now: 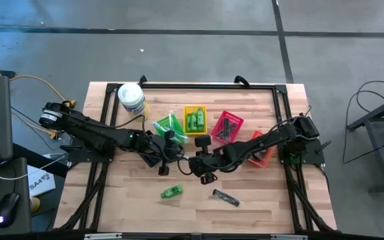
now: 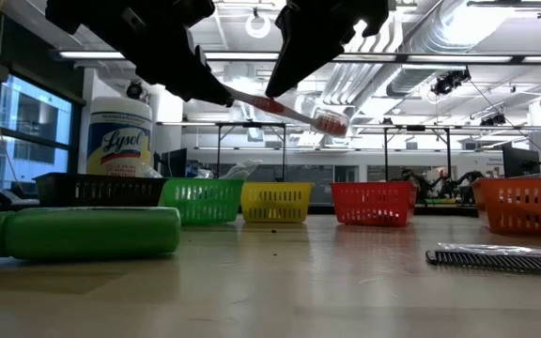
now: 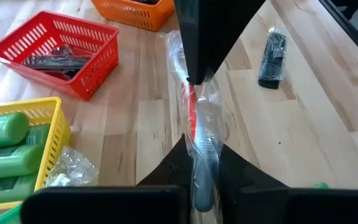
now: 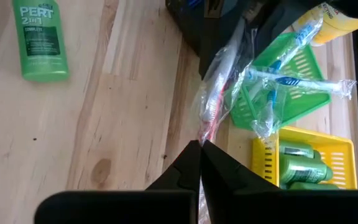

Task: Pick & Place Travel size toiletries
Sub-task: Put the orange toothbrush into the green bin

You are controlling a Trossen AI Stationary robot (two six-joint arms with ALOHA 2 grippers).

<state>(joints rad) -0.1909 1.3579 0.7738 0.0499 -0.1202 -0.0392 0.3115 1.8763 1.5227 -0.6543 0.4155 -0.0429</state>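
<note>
- I read the job as well along: the yellow basket (image 1: 195, 120) holds green bottles (image 3: 5, 149), the red basket (image 1: 227, 126) holds black combs (image 3: 48, 61), and the green basket (image 4: 278, 87) has wrapped blue-handled toothbrushes in it.
- Right now a wrapped red toothbrush (image 2: 289, 113) hangs in the air at table centre, gripped at both ends: my left gripper (image 3: 197, 180) has its fingers closed on one end, my right gripper (image 4: 199, 155) is clamped on the other.
- It looks like a handover, though I can't be certain which arm is giving.
- Still loose on the table (image 1: 259, 200): a green bottle (image 1: 172, 192) at 6 o'clock and a black comb (image 1: 225, 197) at about 5.
</note>
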